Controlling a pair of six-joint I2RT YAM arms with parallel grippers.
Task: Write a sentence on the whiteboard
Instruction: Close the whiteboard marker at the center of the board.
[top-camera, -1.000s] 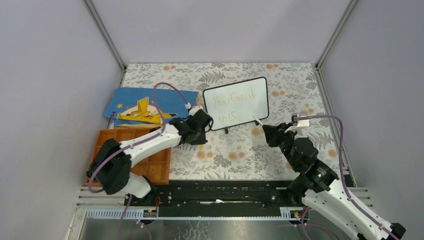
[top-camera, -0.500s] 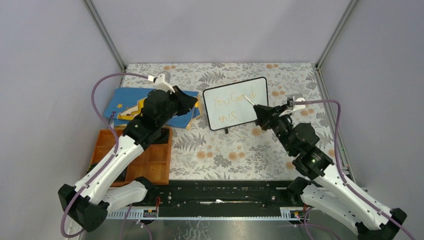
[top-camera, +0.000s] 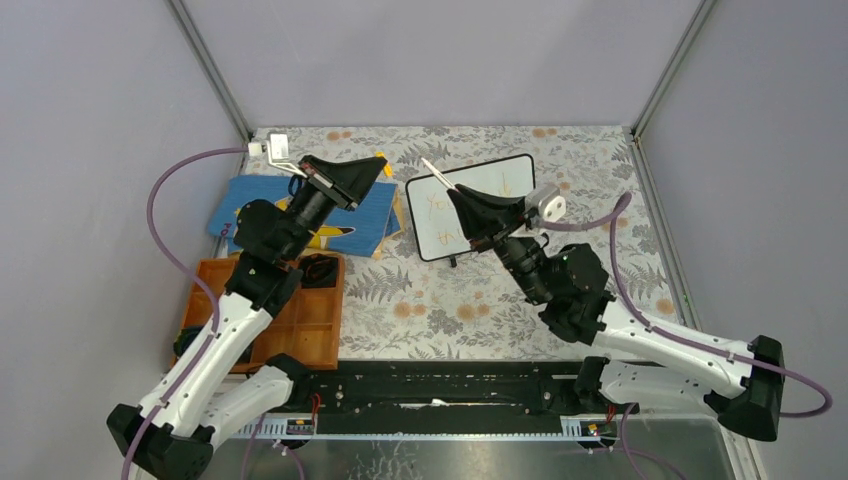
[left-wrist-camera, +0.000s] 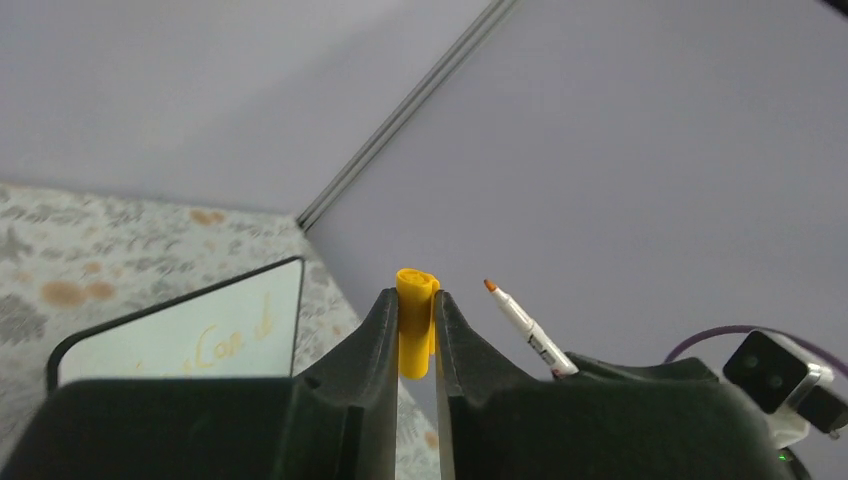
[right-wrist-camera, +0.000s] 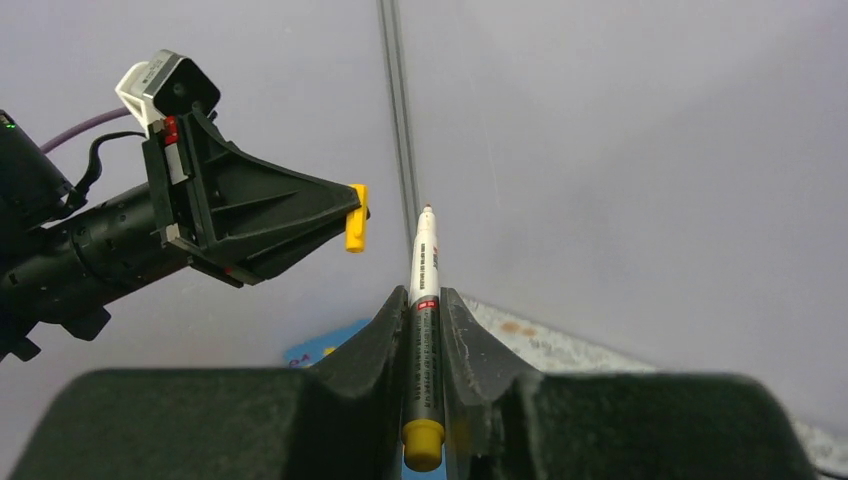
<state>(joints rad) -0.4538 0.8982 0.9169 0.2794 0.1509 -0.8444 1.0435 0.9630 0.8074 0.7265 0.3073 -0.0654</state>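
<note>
- Pincer on the left arm (left-wrist-camera: 415, 300) is nearly closed, and it's pinching a small yellow cap (left-wrist-camera: 416, 322) that pokes up between the tips. It's up in the air over the far left of the worktop (top-camera: 450, 300).
- Right pincer (right-wrist-camera: 425, 300) is also squeezed almost shut, clamped on a white marker (right-wrist-camera: 424, 262). The orange nib points away from the wrist and a yellow butt end sits at the back.
- The two pincers face each other, with the cap and nib close but not touching.
- There's small print on the marker barrel plus a red band, but it's too tiny to read, so no brand from me.
- Whiteboard (top-camera: 480, 175) stands at the far middle of the worktop, leaning back on a little black foot, and the right arm covers part of it from above.
- The sentence (left-wrist-camera: 228, 343) is in thin orange. From the left wrist cam I can make out "Can d", and from the top cam "You" and the start of "this" on the lower line. The rest is hidden.
- Blue book with yellow stars (top-camera: 240, 205) lies to the left of the board.
- Orange divided tray (top-camera: 310, 320) sits near left, under the left arm.
</note>
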